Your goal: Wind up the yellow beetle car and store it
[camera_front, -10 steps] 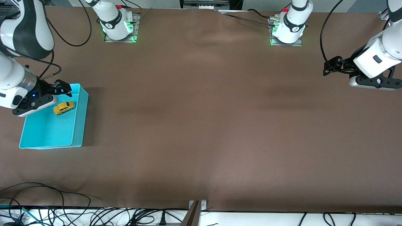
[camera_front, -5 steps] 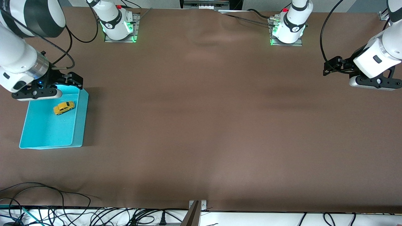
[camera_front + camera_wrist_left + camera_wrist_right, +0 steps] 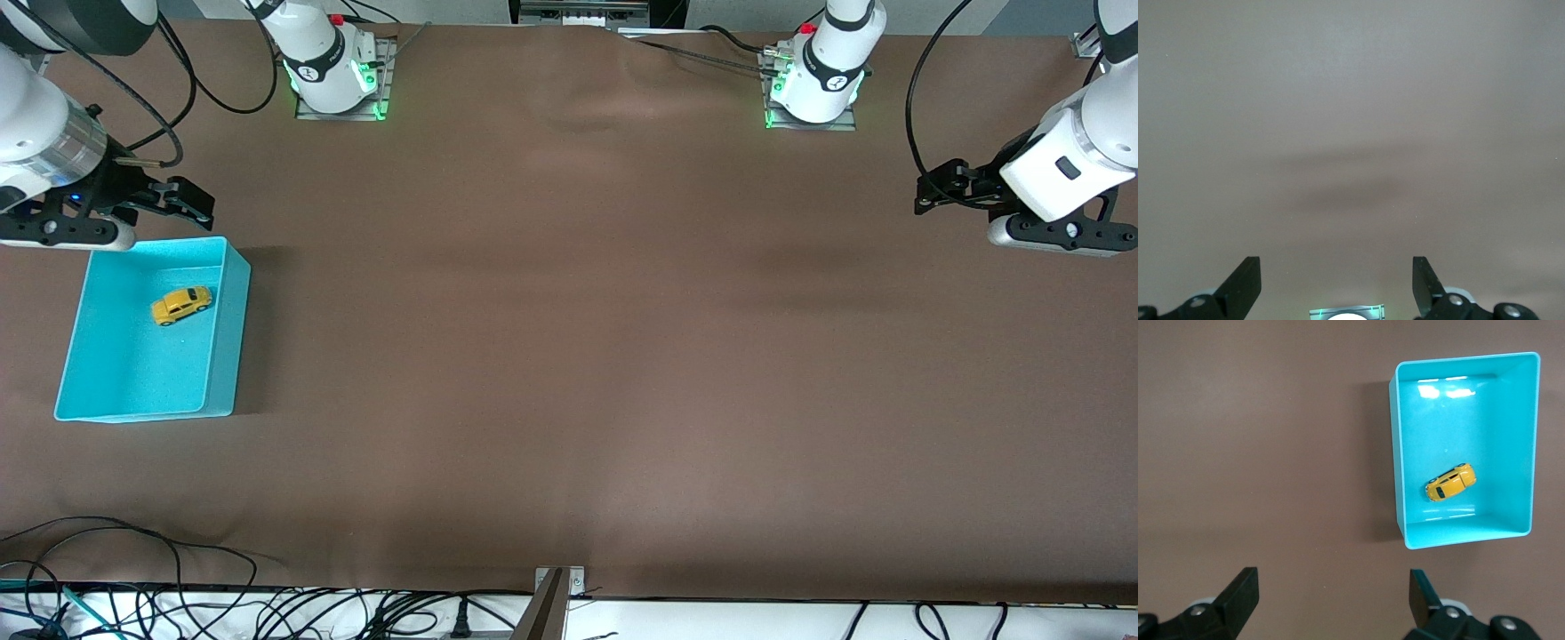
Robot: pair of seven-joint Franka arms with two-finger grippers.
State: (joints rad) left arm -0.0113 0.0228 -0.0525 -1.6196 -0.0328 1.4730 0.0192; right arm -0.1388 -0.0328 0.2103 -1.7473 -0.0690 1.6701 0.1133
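Both pairs of my jaws, right (image 3: 182, 197) and left (image 3: 938, 187), stand wide and empty. Small yellow beetle-shaped toy car (image 3: 181, 305) rests inside rectangular turquoise plastic bin (image 3: 227, 338). Risk: stored spring tension may roll it against a wall.

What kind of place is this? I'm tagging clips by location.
Probably a robotics lab: two bench-mounted arms on a brown-covered table, loose cables along its edge, and only a turquoise bin holding a yellow beetle car.
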